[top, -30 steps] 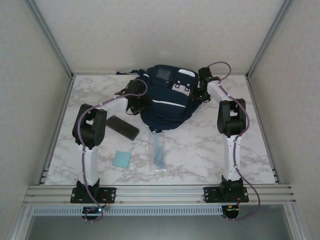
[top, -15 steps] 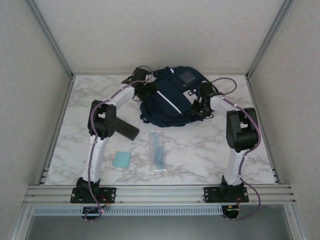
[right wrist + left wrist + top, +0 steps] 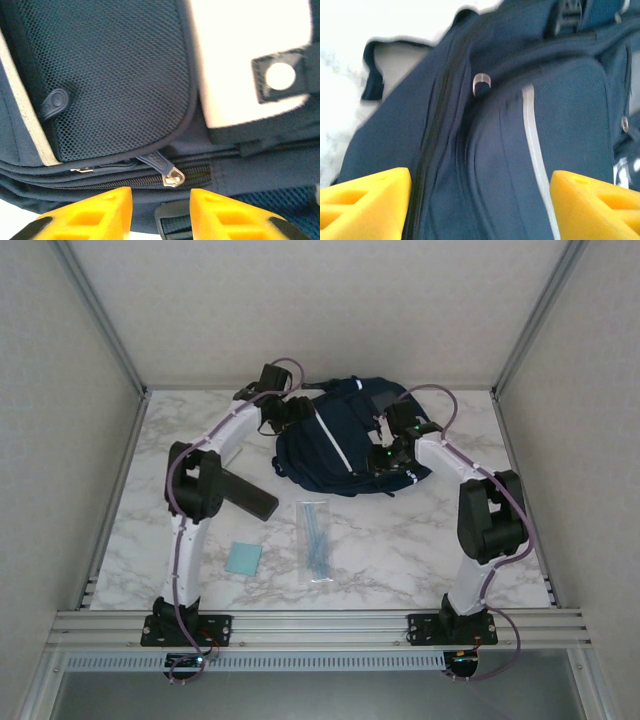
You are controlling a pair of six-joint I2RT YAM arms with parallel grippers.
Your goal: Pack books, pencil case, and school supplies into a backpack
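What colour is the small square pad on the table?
Light blue; the pad shows best in top external.

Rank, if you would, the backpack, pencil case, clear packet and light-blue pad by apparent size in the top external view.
1. backpack
2. clear packet
3. pencil case: close to the packet and partly hidden by the left arm, so this order is unsure
4. light-blue pad

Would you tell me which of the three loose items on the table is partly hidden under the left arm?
The dark pencil case; the light-blue pad and the clear packet lie fully in view.
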